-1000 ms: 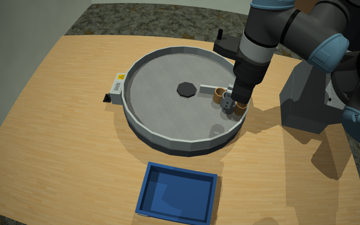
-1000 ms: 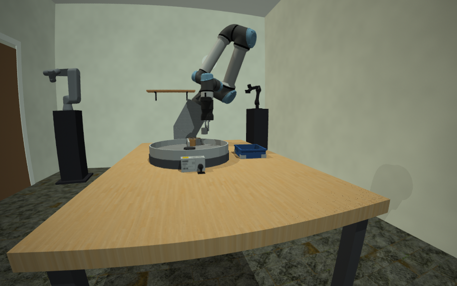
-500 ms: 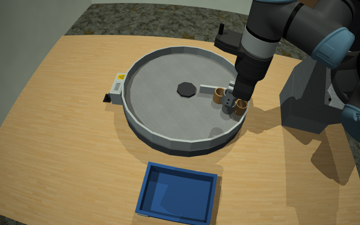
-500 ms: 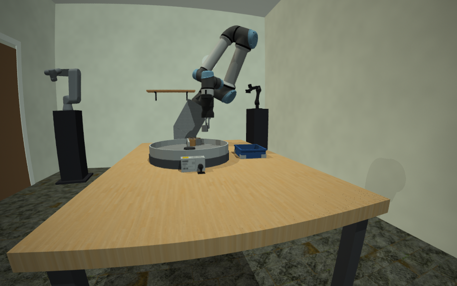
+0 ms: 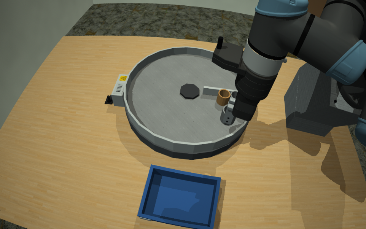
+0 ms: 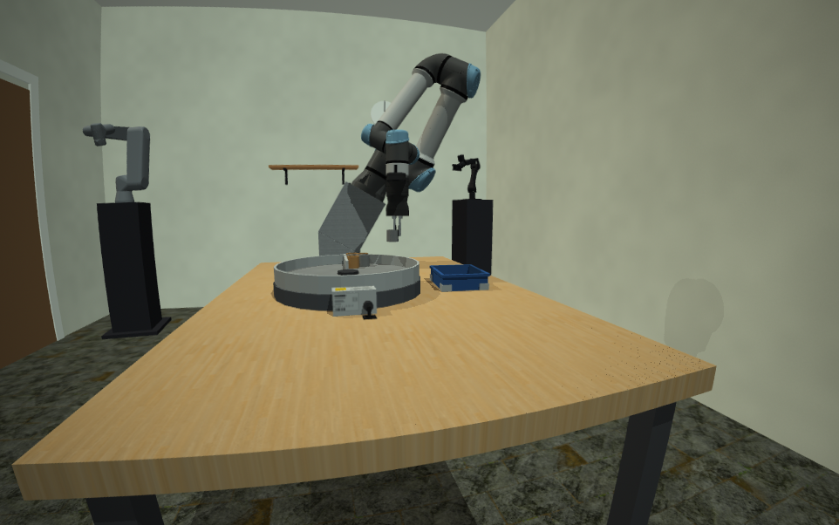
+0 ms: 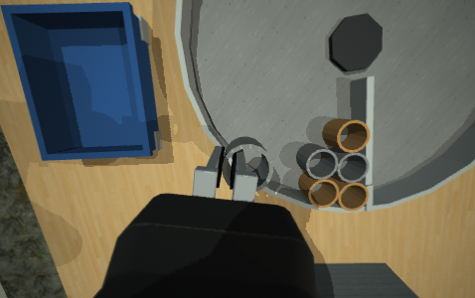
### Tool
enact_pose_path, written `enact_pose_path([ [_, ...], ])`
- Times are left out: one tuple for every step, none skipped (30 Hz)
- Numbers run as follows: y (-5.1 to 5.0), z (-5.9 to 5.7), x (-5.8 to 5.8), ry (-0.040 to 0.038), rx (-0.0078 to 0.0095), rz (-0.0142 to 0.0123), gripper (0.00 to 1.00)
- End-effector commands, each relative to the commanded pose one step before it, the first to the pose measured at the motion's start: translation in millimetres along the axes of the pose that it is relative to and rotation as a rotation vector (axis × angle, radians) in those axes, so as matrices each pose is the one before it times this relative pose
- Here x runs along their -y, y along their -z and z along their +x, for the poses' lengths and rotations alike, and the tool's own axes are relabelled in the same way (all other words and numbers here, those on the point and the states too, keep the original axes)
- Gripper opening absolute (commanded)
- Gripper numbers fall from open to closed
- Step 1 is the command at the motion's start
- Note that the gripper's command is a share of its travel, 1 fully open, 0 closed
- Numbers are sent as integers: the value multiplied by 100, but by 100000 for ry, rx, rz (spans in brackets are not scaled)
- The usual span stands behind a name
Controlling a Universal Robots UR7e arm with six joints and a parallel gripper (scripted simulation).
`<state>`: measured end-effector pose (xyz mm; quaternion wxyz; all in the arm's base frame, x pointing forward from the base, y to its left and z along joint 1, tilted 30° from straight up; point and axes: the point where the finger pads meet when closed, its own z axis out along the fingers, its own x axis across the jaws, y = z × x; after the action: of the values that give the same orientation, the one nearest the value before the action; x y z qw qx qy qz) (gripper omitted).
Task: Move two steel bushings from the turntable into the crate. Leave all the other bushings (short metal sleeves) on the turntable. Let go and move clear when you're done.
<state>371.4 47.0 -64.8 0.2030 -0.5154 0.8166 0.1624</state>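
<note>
My gripper (image 5: 229, 112) (image 6: 396, 229) (image 7: 228, 159) is shut on the wall of a steel bushing (image 5: 225, 120) (image 6: 392, 235) (image 7: 246, 141). It holds the bushing upright, above the near right rim of the grey turntable (image 5: 151, 137) (image 6: 309, 272) (image 7: 199, 99). On the turntable, two steel bushings (image 7: 322, 164) (image 7: 354, 167) and three bronze ones (image 7: 346, 135) (image 7: 319, 191) (image 7: 353, 195) stand packed against a stop bar (image 7: 360, 99). The top view shows one bronze bushing (image 5: 223, 97); the arm hides the rest. The blue crate (image 5: 186, 174) (image 6: 460, 278) (image 7: 144, 89) is empty.
A black hub (image 5: 189, 91) (image 7: 356, 42) sits at the turntable's centre. A control box (image 5: 119, 86) (image 6: 352, 300) is fixed to its far side from the arm. The robot's grey base (image 5: 310, 102) stands at the right. The crate lies on the table beside the turntable.
</note>
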Motion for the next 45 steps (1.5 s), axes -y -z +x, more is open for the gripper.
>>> enact_pose_path([
  [41,-2255,-13,203,8,88,0],
  [7,-1142,-19,-8,4,-29,0],
  [7,-1142,-19,-8,4,-29,0],
  [7,-1142,-19,-8,4,-29,0],
  [0,0,0,0,0,0,0],
  [0,0,0,0,0,0,0],
  [0,0,0,0,0,0,0],
  [0,0,0,0,0,0,0],
  [0,0,0,0,0,0,0],
  [0,0,0,0,0,0,0],
  [0,0,0,0,0,0,0],
  [0,0,0,0,0,0,0],
  [0,0,0,0,0,0,0],
  [0,0,0,0,0,0,0],
  [0,0,0,0,0,0,0],
  [0,0,0,0,0,0,0],
  [-24,-1048,-147,587,311,-6,0],
  [7,-1142,-19,-8,4,-29,0],
  [7,-1142,-19,-8,4,-29,0],
  [7,-1142,-19,-8,4,-29,0],
  [7,-1142,-19,-8,4,-29,0],
  [0,0,0,0,0,0,0],
  [0,0,0,0,0,0,0],
  [0,0,0,0,0,0,0],
  [0,0,0,0,0,0,0],
  [0,0,0,0,0,0,0],
  [0,0,0,0,0,0,0],
  [0,0,0,0,0,0,0],
  [0,0,0,0,0,0,0],
  [0,0,0,0,0,0,0],
  [0,0,0,0,0,0,0],
  [0,0,0,0,0,0,0],
  [0,0,0,0,0,0,0],
  [48,-1080,-115,617,345,89,0],
  [7,-1142,-19,-8,4,-29,0],
  [7,-1142,-19,-8,4,-29,0],
  [7,-1142,-20,-8,4,-29,0],
  [7,-1142,-20,-8,4,-29,0],
  [0,0,0,0,0,0,0],
  [0,0,0,0,0,0,0],
  [0,0,0,0,0,0,0],
  [0,0,0,0,0,0,0],
  [0,0,0,0,0,0,0],
  [0,0,0,0,0,0,0],
  [0,0,0,0,0,0,0],
])
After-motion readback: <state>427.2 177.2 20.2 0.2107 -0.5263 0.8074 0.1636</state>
